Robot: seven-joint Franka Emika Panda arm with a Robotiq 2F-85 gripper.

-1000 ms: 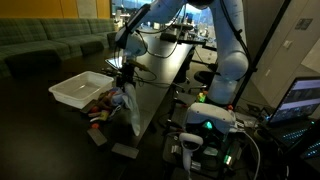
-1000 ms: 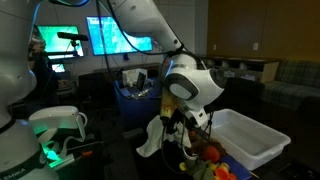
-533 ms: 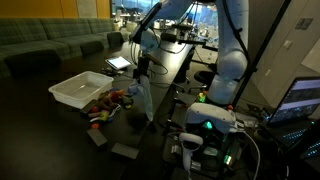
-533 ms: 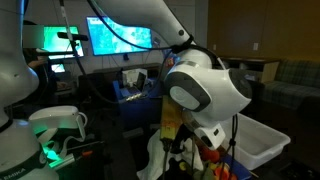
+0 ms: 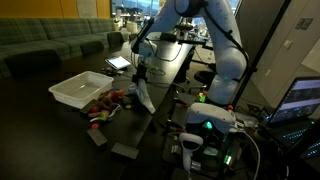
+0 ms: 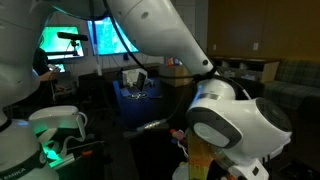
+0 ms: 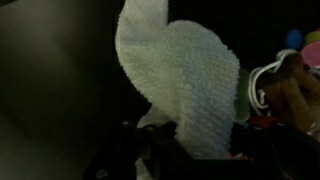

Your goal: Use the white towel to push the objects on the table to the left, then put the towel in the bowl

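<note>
Towel point(image 5: 143, 97): white, clenched in claw point(image 5: 139, 72), hanging below it. Knit texture visible at wrist only; arm housing point(image 6: 235, 125) blocking claw in an exterior view. Bin point(image 5: 78, 90), clutter point(image 5: 108, 100) beside claw.

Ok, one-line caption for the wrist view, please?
Gripper holding the white towel against the dark table, with colourful objects at the frame's right edge.
</note>
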